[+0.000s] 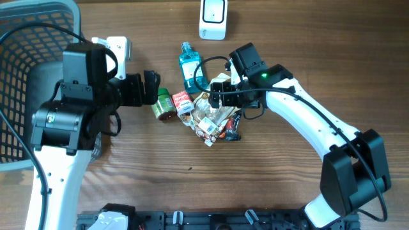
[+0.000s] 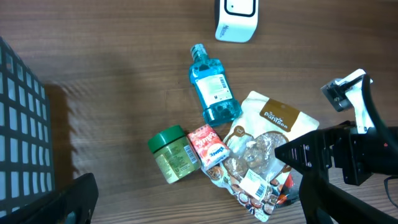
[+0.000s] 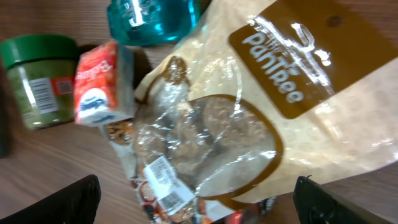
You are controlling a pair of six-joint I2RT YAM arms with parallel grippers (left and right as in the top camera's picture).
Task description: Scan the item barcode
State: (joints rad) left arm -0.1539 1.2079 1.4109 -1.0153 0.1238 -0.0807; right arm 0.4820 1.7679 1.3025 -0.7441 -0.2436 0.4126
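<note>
Overhead, bare table [image 1: 268, 185] lies open toward the near edge, and a mesh basket [image 1: 25, 38] walls off the left. The snack bag [image 1: 214, 121] sits mid-table, crowded by a blue bottle [image 1: 190, 67], a red box [image 1: 183, 102] and a green jar [image 1: 164, 105] (all packed close). My right gripper [image 3: 199, 208] hangs over the bag, spread wide and empty. The left gripper [image 1: 151, 86], equally wide and empty, is near the jar. The white scanner [image 1: 213, 18] sits beyond the bottle.
</note>
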